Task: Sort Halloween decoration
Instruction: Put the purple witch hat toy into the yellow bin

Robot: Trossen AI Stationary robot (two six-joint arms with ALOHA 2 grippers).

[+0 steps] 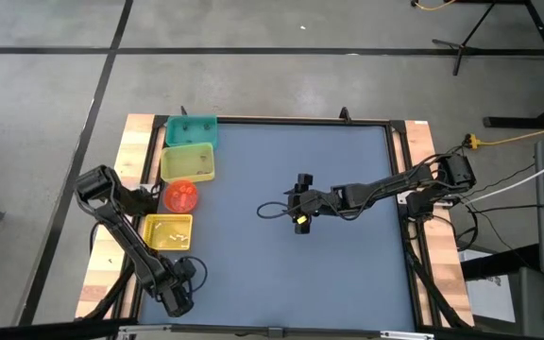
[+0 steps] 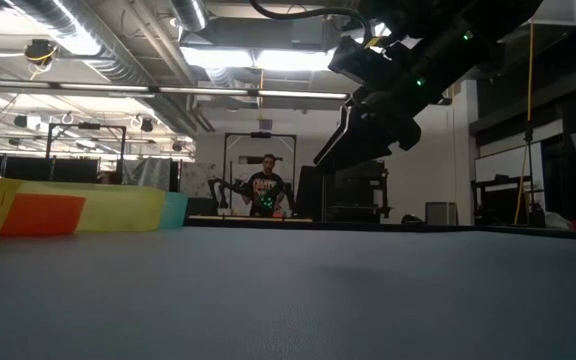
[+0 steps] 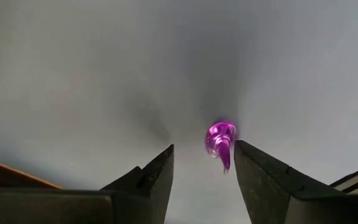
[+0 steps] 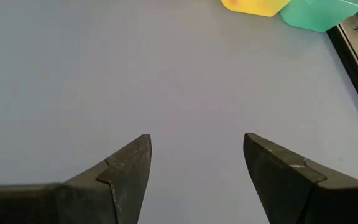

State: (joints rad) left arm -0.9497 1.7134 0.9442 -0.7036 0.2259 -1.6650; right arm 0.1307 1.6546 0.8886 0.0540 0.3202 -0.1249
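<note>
Bins line the left edge of the blue-grey table mat (image 1: 281, 236), four of them in a row: a teal bin (image 1: 190, 130) at the far end, a yellow bin (image 1: 188, 161) next to it, then a small round red bin (image 1: 180, 195), then a second yellow bin (image 1: 168, 231) nearest the front. The red one holds round orange trinkets (image 1: 184, 192) and the front yellow one a few thin white sticks (image 1: 170, 227); what lies in the other two cannot be made out. Well forward of the front yellow bin, near the mat's front left corner, the left gripper (image 3: 202, 171) points down at the mat with its fingers apart, and one purple trinket (image 3: 219, 141) sits between them, close against one finger (whether it touches cannot be told). The right gripper (image 4: 196, 163) hangs over the middle of the mat, well to the right of the bins, fingers spread wide and nothing between them. In the low view a person (image 2: 268, 187) stands in the room beyond the table.
</note>
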